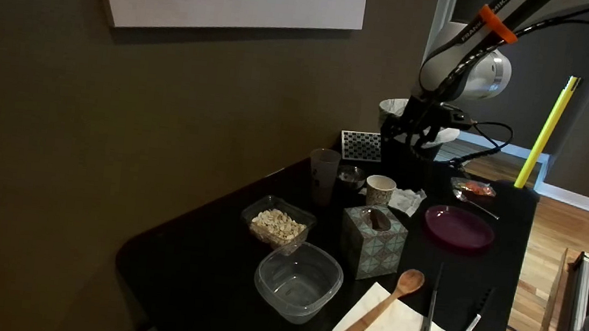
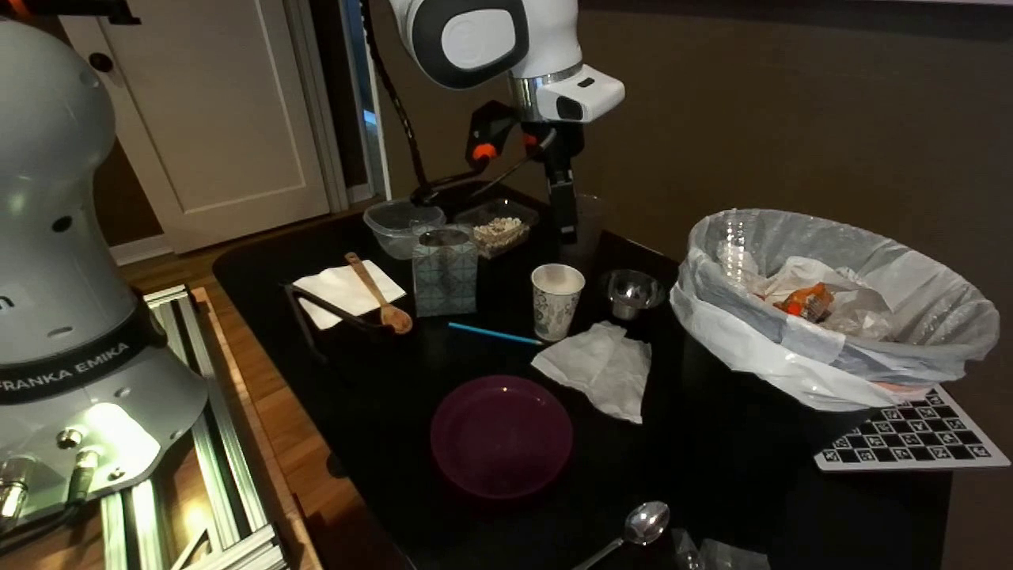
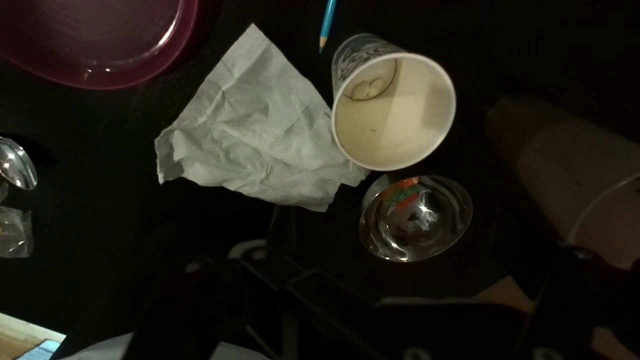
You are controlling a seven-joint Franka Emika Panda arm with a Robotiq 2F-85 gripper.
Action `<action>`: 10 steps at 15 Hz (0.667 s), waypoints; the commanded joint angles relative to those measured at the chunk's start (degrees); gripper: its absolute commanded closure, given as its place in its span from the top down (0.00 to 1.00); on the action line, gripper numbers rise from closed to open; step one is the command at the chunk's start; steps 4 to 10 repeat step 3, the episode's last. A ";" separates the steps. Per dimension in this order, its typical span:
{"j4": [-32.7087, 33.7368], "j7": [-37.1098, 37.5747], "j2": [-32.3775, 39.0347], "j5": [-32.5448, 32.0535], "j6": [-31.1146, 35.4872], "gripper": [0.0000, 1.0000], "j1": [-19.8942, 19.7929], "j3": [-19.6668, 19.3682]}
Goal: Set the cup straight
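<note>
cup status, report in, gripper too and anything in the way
Gripper aloft, jaws fully open. Cup upright, not gripped. Possibly in the way: napkin and bowl, close by.

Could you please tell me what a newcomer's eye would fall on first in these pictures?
Probably the large round bin lined with white plastic, at the right of an exterior view, then the round purple plate on the black tabletop. A small white patterned paper cup stands upright beside a crumpled white paper napkin.
</note>
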 commanded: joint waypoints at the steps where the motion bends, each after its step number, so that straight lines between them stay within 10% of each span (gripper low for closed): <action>1: -0.01 0.00 -0.11 -0.02 -0.03 1.00 0.01 -0.07; 10: -0.02 0.00 -0.15 -0.03 -0.04 1.00 0.01 -0.12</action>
